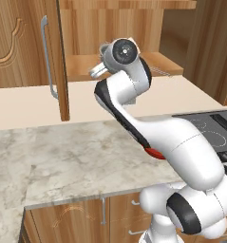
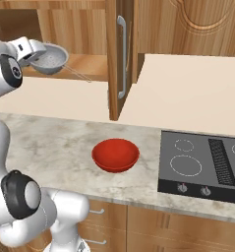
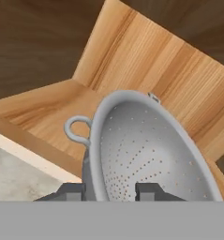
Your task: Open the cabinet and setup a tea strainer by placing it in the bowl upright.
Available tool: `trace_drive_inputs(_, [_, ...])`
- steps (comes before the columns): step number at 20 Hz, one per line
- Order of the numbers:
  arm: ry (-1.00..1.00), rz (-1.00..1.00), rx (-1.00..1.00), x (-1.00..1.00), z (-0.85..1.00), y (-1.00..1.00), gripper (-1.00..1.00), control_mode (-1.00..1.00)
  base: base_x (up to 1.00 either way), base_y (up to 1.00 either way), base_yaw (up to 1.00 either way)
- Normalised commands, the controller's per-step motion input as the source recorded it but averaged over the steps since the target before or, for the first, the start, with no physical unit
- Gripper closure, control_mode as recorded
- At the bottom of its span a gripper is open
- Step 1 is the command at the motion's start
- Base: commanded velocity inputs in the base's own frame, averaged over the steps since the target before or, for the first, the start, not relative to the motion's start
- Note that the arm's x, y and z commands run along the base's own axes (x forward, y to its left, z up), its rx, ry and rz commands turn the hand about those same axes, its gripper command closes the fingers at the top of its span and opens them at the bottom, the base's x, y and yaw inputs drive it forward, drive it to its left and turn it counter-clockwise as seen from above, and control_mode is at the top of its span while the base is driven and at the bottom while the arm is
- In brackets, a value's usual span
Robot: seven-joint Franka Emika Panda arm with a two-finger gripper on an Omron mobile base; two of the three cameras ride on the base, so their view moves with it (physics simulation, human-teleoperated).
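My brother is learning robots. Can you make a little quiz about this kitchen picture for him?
1. True or false: the cabinet doors are open.
2. What colour is the bowl on the counter?
3. Where is the tea strainer? A) in the bowl B) at the gripper, by the cabinet shelf C) on the stove

Key: 1 true. 2 red. 3 B.

Strainer at the open cabinet, bowl waiting on the counter

The gripper (image 2: 39,55) is holding the grey tea strainer (image 2: 50,59) at the cabinet (image 2: 89,64) shelf edge; the red bowl (image 2: 115,154) is sitting beside the stovetop (image 2: 202,165).
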Motion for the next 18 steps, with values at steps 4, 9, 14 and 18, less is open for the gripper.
trace_drive_inputs(4, [0.15,-0.18,0.0,-0.68,0.0,-0.21,1.0,-1.0,0.0,0.0,0.0])
trace_drive_inputs(9, [0.16,-0.19,-0.01,-0.68,-0.25,-0.56,1.0,-1.0,0.0,0.0,0.0])
trace_drive_inputs(14, [0.14,-0.1,-0.03,-0.49,-0.56,-0.76,1.0,-1.0,0.0,0.0,0.0])
trace_drive_inputs(18, [0.17,-0.18,-0.1,-0.26,-0.87,-0.72,1.0,-1.0,0.0,0.0,0.0])
